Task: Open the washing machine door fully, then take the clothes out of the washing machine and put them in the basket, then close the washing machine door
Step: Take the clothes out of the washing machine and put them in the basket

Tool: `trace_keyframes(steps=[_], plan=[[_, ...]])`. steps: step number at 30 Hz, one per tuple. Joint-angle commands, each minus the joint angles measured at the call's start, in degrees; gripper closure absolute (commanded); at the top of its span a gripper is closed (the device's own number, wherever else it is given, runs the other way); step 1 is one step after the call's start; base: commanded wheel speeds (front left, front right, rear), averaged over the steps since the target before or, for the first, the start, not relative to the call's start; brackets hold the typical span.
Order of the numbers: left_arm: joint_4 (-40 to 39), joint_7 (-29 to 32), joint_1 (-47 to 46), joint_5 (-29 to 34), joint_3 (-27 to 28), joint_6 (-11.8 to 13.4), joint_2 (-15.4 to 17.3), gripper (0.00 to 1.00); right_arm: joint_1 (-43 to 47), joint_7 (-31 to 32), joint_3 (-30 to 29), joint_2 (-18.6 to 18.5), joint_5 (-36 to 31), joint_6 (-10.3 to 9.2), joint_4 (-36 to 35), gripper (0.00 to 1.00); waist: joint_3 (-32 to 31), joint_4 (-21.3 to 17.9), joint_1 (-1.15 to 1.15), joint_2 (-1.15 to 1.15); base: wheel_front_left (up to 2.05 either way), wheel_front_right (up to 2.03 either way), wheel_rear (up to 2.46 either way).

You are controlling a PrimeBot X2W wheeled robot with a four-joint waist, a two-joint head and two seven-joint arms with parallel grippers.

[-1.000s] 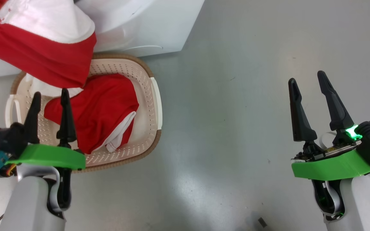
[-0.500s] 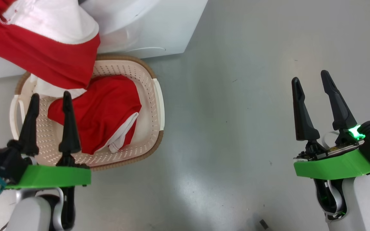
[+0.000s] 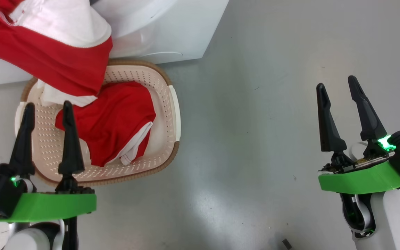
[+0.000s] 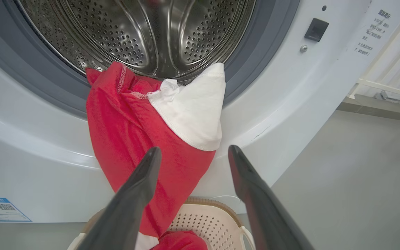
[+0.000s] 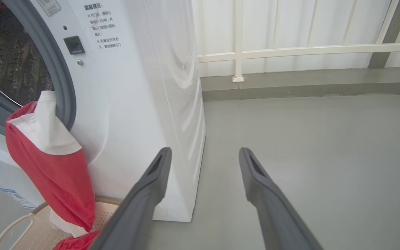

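Left hand (image 3: 48,103) and right hand (image 3: 336,81) gape empty; clothes (image 3: 64,66) overhang far rim of basket (image 3: 167,121).

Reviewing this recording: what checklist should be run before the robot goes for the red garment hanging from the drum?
1. Left gripper open, empty: ok.
2. Right gripper open, empty: ok.
3. Basket beneath the drum mouth: ok.
4. Hanging red garment clear of the drum: not ok, its top lies over the gasket.
5. Left gripper aimed at that garment: ok, by the left wrist view.
6. Washing machine door fully open: cannot tell.
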Motion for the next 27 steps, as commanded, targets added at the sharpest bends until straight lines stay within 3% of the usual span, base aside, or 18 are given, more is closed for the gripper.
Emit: trace_keyframes(steps=[1,27], plan=[[-2.0,0.5,1.6,0.4,1.5,0.5,0.9,0.0,1.7,-0.4,1.1,-0.4,0.2,0.35,-1.5,0.0,0.0,0.0,0.0,0.0,0.0,0.0,0.0],[-0.3,0.6,1.0,-3.7,2.4,0.6,0.3,0.0,1.9,-0.4,1.7,-0.4,0.2,0.35,-1.5,0.0,-0.1,-0.4,0.0,0.0,0.0,0.0,0.0]])
